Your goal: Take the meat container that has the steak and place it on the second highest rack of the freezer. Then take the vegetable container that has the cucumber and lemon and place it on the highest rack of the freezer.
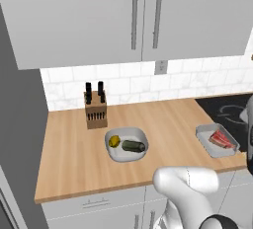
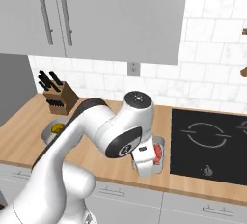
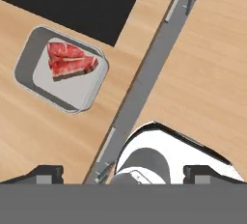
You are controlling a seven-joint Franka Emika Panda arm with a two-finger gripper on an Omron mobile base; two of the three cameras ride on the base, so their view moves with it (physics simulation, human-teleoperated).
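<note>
1. We've got a light wood counter (image 1: 74, 159) running along the tiled wall, with grey drawer fronts under its front edge.
2. Back left near the wall sits a wooden knife block (image 1: 96, 109) with dark handles sticking up.
3. Roughly mid-counter there's a grey vegetable container (image 1: 127, 144) holding a lemon (image 1: 114, 141) and a cucumber (image 1: 133, 146) side by side.
4. Over to the right, close to the front edge, sits the grey meat container (image 1: 216, 140) with a red steak (image 3: 71, 60) in it.
5. Just beside that container we see a black cooktop (image 2: 208, 143) set flush into the counter.
</note>
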